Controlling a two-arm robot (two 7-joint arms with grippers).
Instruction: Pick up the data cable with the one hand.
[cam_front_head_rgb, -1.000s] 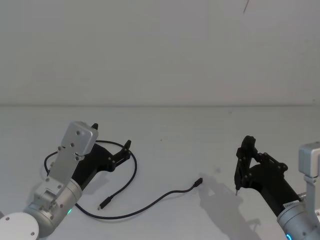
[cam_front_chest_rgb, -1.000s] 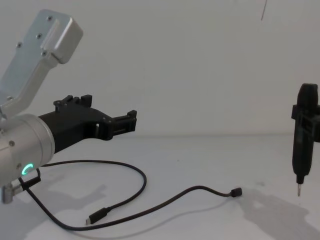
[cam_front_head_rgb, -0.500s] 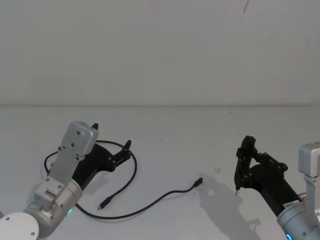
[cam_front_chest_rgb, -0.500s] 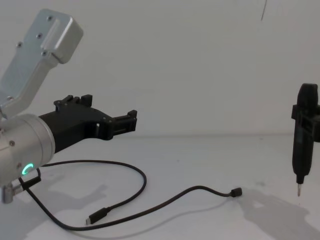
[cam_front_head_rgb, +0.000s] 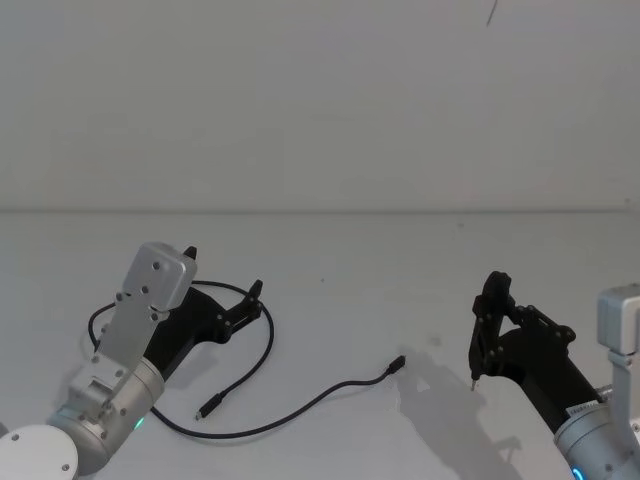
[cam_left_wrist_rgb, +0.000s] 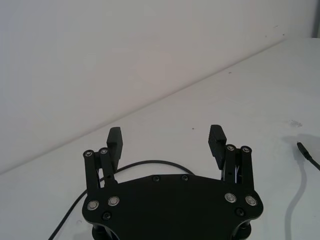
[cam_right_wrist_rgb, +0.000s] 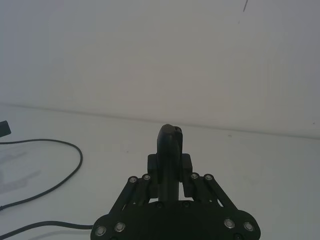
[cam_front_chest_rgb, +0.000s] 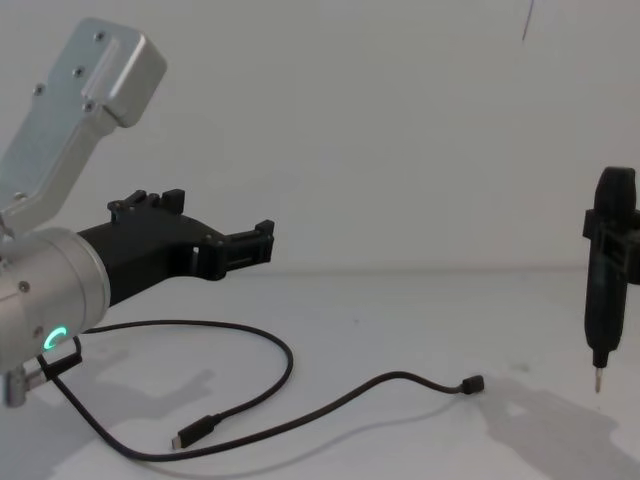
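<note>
On the white surface (cam_front_head_rgb: 340, 250) lies the data cable (cam_front_head_rgb: 345, 384), thin and black, w/ a small plug at each end. One plug (cam_front_head_rgb: 208, 408) rests near the robot, a little to the L of the middle. From there the cable goes away from the robot, curves into a wide loop toward the L, comes back near the robot and then runs to the R, where it ends at the second plug (cam_front_head_rgb: 398, 363), approx. in the middle of the surface. No part of the cable is held; in the chest view it arches a little above the surface on the way to the second plug.

The left hand (cam_front_head_rgb: 224, 270) hovers over the loop, pointing forward and a little to the R. Its two black fingers are spread wide apart w/ nothing between them. In the left wrist view a curved part of the cable (cam_left_wrist_rgb: 150, 161) shows on the surface below the gap of the hand (cam_left_wrist_rgb: 166, 135), not touching it. In the chest view this hand (cam_front_chest_rgb: 220, 220) is clearly above the surface, joined to a thick silver cylinder w/ a green ring light (cam_front_chest_rgb: 52, 338).

The right hand (cam_front_head_rgb: 488, 310) is at the R side, well apart from the cable. Its fingers are clenched on a slender black piece (cam_right_wrist_rgb: 169, 142) which points down and ends in a thin metal tip (cam_front_chest_rgb: 598, 380), just above the surface.
</note>
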